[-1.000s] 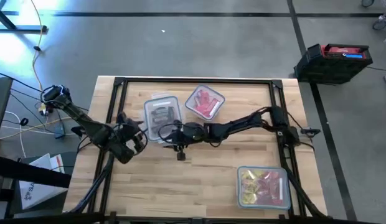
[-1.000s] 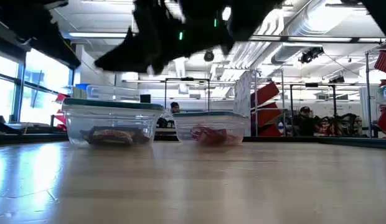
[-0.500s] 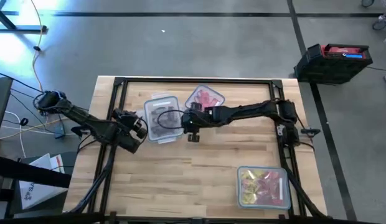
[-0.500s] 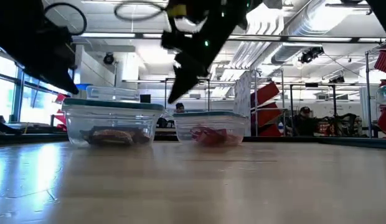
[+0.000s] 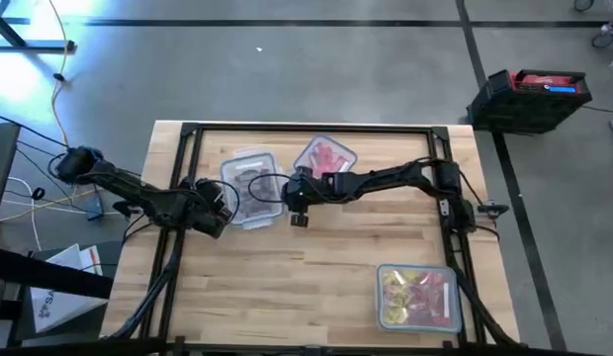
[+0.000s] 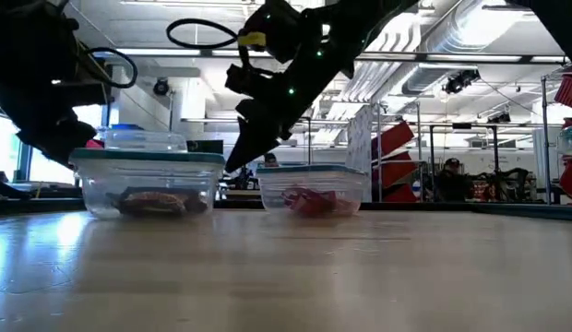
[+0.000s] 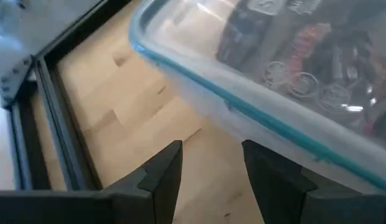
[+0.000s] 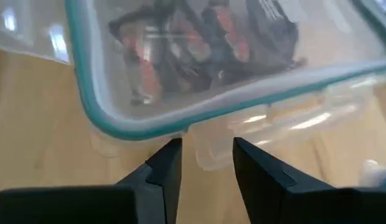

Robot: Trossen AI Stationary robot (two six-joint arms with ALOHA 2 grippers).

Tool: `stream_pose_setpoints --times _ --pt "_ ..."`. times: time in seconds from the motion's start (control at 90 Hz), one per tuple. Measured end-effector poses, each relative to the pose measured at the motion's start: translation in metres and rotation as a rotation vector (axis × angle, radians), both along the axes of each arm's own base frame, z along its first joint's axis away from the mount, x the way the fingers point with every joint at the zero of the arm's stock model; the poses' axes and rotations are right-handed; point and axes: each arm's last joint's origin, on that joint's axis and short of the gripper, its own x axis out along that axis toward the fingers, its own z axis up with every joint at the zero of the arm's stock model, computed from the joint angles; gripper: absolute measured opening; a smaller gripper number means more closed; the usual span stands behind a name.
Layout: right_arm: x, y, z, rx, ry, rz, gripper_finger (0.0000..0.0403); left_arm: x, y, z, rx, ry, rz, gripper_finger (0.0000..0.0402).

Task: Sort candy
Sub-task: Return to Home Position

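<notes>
A clear teal-rimmed container [image 5: 249,184] of dark brown mini bars [image 8: 199,50] stands at the table's far middle. My left gripper [image 5: 219,201] is open at its left side, with the rim [image 7: 243,109] just ahead of the fingertips [image 7: 171,155]. My right gripper [image 5: 295,198] is open at the container's right near corner [image 8: 127,127]. A second container [image 5: 326,160] holds red candy. A third [image 5: 417,295], near the front right, holds mixed yellow and pink-red candy. My left gripper slants down at the container's left wall; I cannot tell whether its fingers touch it. My right gripper comes slanting down at the container's right near corner [image 8: 127,127]; whether a finger touches the wall there cannot be told.
Clear latch flaps stand open on the dark-bar container. The red-candy container [image 6: 314,192] stands close to its right. A black frame [image 5: 188,133] runs around the table's edges. Bare wood [image 5: 287,277] stretches across the near half.
My right gripper has gone toward the far edge and then a little left, up to the dark-bar container. My left gripper has gone toward the far edge, to the container's left side. The container has slid a little toward the table's left.
</notes>
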Motion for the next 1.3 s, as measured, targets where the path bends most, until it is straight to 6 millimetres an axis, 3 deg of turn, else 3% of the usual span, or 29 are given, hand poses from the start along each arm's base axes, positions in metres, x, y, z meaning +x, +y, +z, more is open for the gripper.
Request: stream_pose_setpoints --times 0.233,0.433,0.556,0.667,0.856,1.044,1.3 --pt "-0.003 0.004 -0.003 0.025 0.040 0.033 0.0114 0.011 -0.006 -0.001 -0.049 0.002 -0.146 0.0158" --pt "-0.009 0.007 -0.005 0.046 0.120 0.039 0.0114 0.019 -0.017 -0.002 -0.243 -0.027 -0.238 0.0158" --pt "-0.013 0.019 -0.008 0.049 0.175 0.063 0.0114 0.027 -0.026 0.002 -0.361 -0.069 -0.345 0.0158" --pt "-0.022 0.031 -0.001 0.022 0.232 0.084 0.0114 0.034 -0.034 0.017 -0.429 -0.100 -0.408 0.0158" --pt "-0.045 0.047 0.037 -0.030 0.266 0.031 0.0114 0.027 -0.037 0.040 -0.245 -0.096 -0.299 0.0142" --pt "-0.062 0.064 0.065 -0.013 0.240 0.025 0.0114 0.016 -0.032 0.040 -0.156 -0.086 -0.179 0.0124" --pt "-0.058 0.067 0.054 -0.051 0.252 -0.017 0.0114 0.000 -0.006 0.018 0.044 -0.032 0.008 0.0112"
